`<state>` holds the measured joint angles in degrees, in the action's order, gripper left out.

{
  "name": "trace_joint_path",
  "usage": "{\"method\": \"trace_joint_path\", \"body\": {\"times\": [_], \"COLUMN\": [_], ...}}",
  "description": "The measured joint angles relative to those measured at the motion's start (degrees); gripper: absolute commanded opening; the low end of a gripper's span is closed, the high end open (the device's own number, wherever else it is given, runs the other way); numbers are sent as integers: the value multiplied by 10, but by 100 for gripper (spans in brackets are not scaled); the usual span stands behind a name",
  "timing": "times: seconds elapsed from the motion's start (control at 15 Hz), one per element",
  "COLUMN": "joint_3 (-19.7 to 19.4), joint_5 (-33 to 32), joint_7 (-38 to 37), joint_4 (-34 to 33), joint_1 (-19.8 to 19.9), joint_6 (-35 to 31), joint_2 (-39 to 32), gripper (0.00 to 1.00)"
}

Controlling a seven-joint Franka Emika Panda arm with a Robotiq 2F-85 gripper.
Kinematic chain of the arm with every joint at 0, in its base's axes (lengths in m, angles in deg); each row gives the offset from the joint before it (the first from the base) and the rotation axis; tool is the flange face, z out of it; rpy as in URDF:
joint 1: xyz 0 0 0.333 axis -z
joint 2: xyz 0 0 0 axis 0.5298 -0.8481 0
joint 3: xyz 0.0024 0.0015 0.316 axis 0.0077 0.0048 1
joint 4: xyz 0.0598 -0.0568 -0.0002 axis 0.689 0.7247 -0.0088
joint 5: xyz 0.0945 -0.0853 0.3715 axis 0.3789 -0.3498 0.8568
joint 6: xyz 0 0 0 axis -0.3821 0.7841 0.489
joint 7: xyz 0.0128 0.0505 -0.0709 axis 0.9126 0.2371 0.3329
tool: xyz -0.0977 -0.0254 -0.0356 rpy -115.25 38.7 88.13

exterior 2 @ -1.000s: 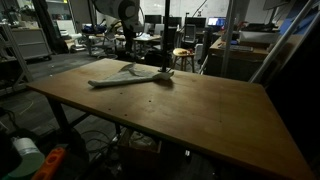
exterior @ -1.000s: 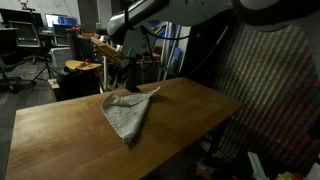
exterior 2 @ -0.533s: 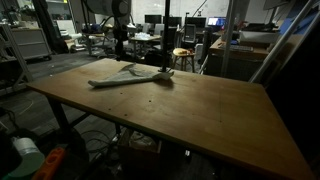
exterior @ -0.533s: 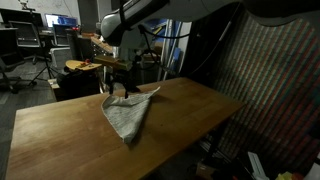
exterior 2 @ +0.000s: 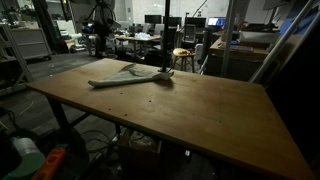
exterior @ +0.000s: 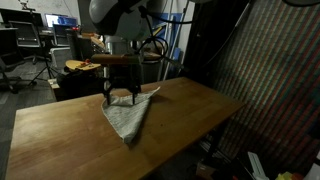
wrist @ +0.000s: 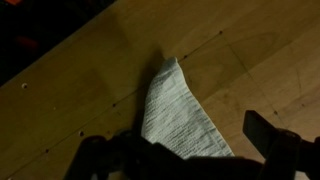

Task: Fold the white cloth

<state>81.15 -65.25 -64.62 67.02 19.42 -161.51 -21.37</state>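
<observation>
Wrist view shows the white cloth (wrist: 175, 100) lying below and between the fingers of the wide-spread pincer (wrist: 182, 140).

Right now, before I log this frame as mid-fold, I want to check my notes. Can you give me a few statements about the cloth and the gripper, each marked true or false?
1. The white cloth lies on the wooden table. True.
2. The fingers are shut on the cloth. False: in the wrist view they stand wide apart, open.
3. The cloth is spread out as a full rectangle. False: it tapers to a point.
4. The gripper hangs over the cloth's wider end. True.
</observation>
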Motion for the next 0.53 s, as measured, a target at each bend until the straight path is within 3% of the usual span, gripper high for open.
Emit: {"method": "trace_joint_path", "body": {"times": [0.53], "joint_3": [-6], "joint_5": [6], "joint_7": [93], "joint_4": [99], "joint_1": [20], "joint_6": [-58], "joint_2": [13], "gripper": [100]}}
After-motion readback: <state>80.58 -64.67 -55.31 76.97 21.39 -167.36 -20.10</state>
